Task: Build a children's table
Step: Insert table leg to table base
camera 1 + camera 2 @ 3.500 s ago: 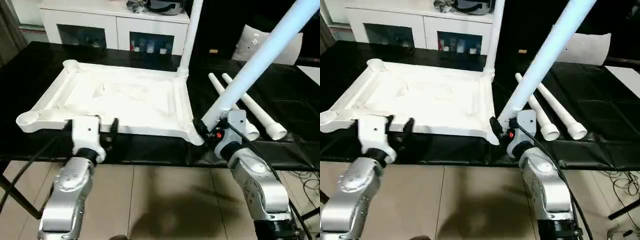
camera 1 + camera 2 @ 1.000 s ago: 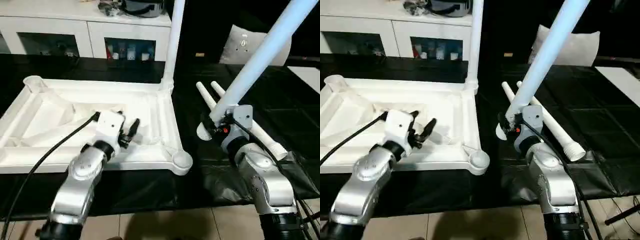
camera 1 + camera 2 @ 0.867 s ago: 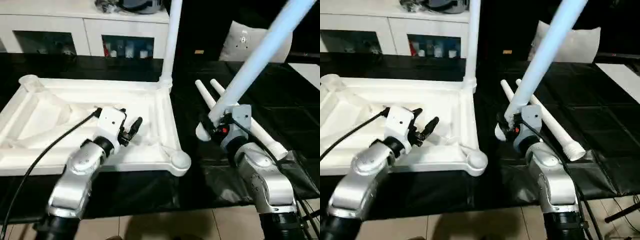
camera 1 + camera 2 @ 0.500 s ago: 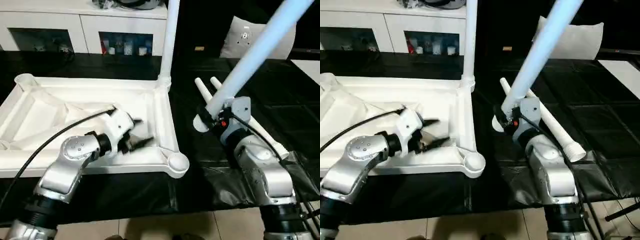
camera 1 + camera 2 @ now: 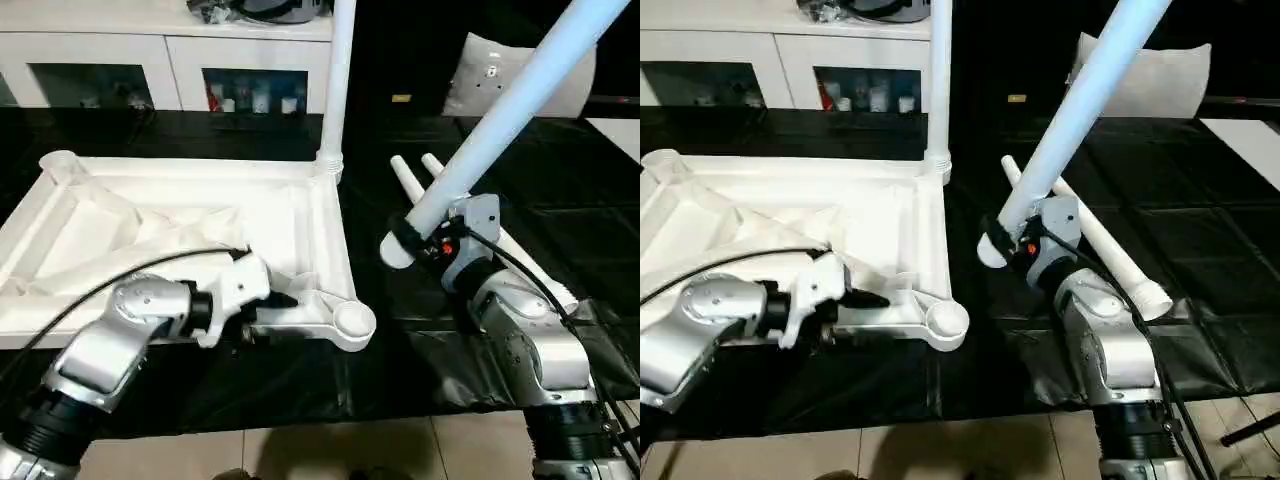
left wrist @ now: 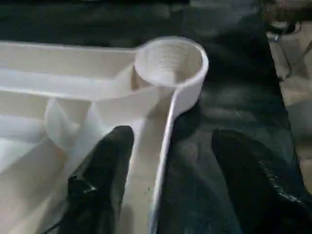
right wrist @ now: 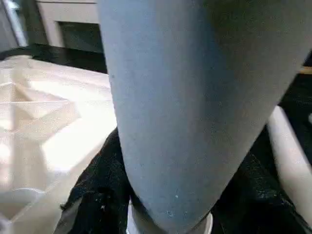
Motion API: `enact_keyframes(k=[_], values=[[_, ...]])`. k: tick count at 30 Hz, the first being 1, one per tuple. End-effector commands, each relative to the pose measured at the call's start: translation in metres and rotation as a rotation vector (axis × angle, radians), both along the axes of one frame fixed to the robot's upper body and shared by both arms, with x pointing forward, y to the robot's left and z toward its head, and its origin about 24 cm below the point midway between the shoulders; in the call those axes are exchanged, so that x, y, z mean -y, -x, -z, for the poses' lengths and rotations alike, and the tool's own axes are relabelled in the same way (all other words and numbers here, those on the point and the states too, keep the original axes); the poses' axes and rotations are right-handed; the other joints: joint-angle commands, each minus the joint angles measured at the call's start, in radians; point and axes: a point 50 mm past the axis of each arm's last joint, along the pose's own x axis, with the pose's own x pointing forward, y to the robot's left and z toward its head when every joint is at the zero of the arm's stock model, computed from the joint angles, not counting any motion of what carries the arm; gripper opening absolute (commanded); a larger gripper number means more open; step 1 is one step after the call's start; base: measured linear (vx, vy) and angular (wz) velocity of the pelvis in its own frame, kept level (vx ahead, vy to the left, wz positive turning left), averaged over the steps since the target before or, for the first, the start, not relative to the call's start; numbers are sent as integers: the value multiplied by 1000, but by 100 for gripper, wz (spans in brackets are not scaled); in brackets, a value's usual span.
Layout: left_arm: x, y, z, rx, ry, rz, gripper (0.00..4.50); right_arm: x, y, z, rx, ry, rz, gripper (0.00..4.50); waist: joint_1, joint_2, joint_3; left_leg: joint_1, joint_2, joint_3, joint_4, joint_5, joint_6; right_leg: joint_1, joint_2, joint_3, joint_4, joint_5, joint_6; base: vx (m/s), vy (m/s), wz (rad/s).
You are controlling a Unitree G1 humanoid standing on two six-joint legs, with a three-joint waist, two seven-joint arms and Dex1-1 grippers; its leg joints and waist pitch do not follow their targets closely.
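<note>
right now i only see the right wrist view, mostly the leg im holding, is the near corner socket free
Observer: Yes. The near right socket of the tabletop is empty, and the held leg in the right pincer hangs to its right, over the black table, not above it.
Operator: where's the left pincer
Observer: The left pincer is open astride the tabletop's near rim, just short of that socket, one finger inside and one outside.
Operator: other legs?
Observer: A standing leg is upright in the far right socket, and two spare legs lie on the black table beyond your arm.
</note>
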Motion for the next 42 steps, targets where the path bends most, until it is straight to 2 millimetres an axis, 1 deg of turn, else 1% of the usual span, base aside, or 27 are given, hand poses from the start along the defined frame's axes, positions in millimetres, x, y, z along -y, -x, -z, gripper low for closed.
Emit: enact_keyframes(k=[1,2,3,4,5,6,7,8,9,12,13,14,17,19,20,23,25,27,31,33,35,36,37,38,40,41,42], values=[[-3,-5,2,37,-46,-27,260,-3,4,-2,0,-21,-34,186,0,16,-57,10,73,-29,-103,-282,-28,40,-61,40,-73,-337,-194,0,0,0],[-3,-6,2,37,-47,-27,260,-3,4,-2,0,-21,-34,186,0,14,-58,11,73,-31,-103,-286,-31,40,-62,40,-73,-349,-190,0,0,0],[-3,-6,2,33,-45,-36,222,-3,4,-2,-2,-29,-34,186,0,16,-58,11,74,-32,-104,-288,-34,39,-62,40,-72,-348,-192,0,0,0],[-3,-6,2,33,-45,-36,212,-3,4,-2,-2,-29,-34,186,1,16,-58,11,75,-32,-104,-287,-35,39,-63,40,-72,-344,-194,0,0,0],[-3,-7,-1,33,-44,-37,218,-6,5,-2,-1,-44,-33,186,1,20,-58,12,74,-31,-104,-288,-38,37,-62,40,-72,-331,-199,0,0,0],[-3,-7,-1,35,-46,-35,218,-7,5,-2,-1,-49,-34,186,1,17,-59,11,74,-31,-104,-286,-37,38,-62,40,-70,-319,-204,0,0,0],[-4,-7,-1,42,-56,-25,223,-9,6,-1,-2,-54,-36,186,2,21,-59,11,74,-32,-104,-282,-37,39,-63,40,-69,-313,-206,0,0,0],[-4,-7,0,36,-62,-19,179,-10,6,-1,-7,-63,-39,186,1,20,-59,10,74,-31,-104,-281,-36,38,-62,40,-70,-310,-207,0,0,0],[-4,-7,1,28,-63,-12,179,-10,6,-1,-9,-68,-42,186,1,24,-60,11,73,-31,-105,-273,-38,40,-60,39,-68,-282,-211,0,0,0],[-5,-7,3,18,-64,5,171,-10,6,-2,-4,-72,-29,186,2,25,-60,11,72,-30,-104,-265,-39,41,-61,39,-66,-267,-218,0,0,0],[-5,-8,4,20,-70,10,151,-9,5,-3,6,-62,-27,186,3,31,-60,12,72,-31,-104,-269,-40,41,-61,39,-66,-269,-219,0,0,0],[-5,-9,4,20,-72,10,127,-9,5,-2,-4,-69,-27,186,1,28,-59,11,72,-30,-104,-277,-41,41,-61,39,-66,-273,-220,0,0,0],[-7,-10,7,19,-98,21,123,-9,5,0,-17,-53,-37,186,2,30,-59,12,72,-30,-104,-280,-41,42,-62,40,-68,-280,-219,0,0,0],[-7,-11,8,14,-109,27,89,-11,6,0,-27,-50,-47,186,3,35,-58,10,72,-31,-104,-274,-41,43,-63,40,-67,-280,-222,0,0,0],[-8,-11,9,7,-114,30,76,-12,7,0,-26,-44,-52,186,2,34,-58,11,72,-31,-104,-279,-41,43,-62,40,-68,-290,-221,0,0,0],[-9,-11,11,-8,-123,36,68,-13,7,0,-9,-30,-40,186,3,41,-58,12,72,-31,-104,-281,-45,41,-63,40,-69,-293,-222,0,0,0],[-10,-12,12,-10,-126,37,37,-10,4,-2,18,-52,2,186,2,40,-58,11,73,-31,-105,-281,-48,41,-63,40,-68,-286,-223,0,0,0],[-10,-12,13,-13,-129,39,25,-8,2,-4,22,-99,35,186,2,41,-59,12,72,-31,-104,-278,-47,42,-64,41,-67,-280,-228,0,0,0],[-5,-16,12,-31,-61,-10,4,-13,0,-15,66,-80,-89,186,0,44,-61,11,73,-29,-102,-254,-40,47,-62,39,-61,-220,-246,0,0,0],[-2,-19,13,-36,-41,-38,0,-15,0,-18,66,-77,-147,186,-1,37,-60,8,71,-27,-99,-239,-23,52,-65,40,-61,-213,-259,0,0,0],[1,-21,14,-42,-38,-63,0,-16,-2,-20,70,-75,-162,186,2,38,-59,7,71,-27,-97,-231,-10,53,-68,42,-66,-248,-255,0,0,0],[2,-22,15,-45,-38,-73,0,-16,-2,-21,73,-73,-165,186,4,30,-60,7,73,-27,-96,-220,-5,53,-69,42,-66,-276,-250,0,0,0],[6,-23,16,-48,-37,-99,0,-18,-5,-21,51,-56,-182,186,4,32,-61,9,73,-26,-95,-211,-4,52,-69,42,-67,-277,-251,0,0,0],[13,-26,20,-61,-43,-146,0,-23,-5,-19,5,-1,-285,186,0,29,-59,7,72,-26,-95,-208,0,53,-65,40,-66,-287,-254,0,0,0],[17,-27,23,-59,-56,-160,0,-25,-2,-10,-58,71,-379,186,2,31,-59,6,72,-27,-93,-210,6,55,-66,40,-70,-312,-245,0,0,0],[18,-27,25,-63,-63,-169,0,-24,-2,-6,-90,97,-408,186,1,36,-55,4,72,-28,-95,-227,7,53,-65,39,-76,-338,-235,0,0,0],[19,-27,25,-65,-66,-172,0,-24,-2,-3,-111,104,-420,186,0,32,-56,3,71,-28,-93,-233,8,54,-66,39,-76,-354,-230,0,0,0]])
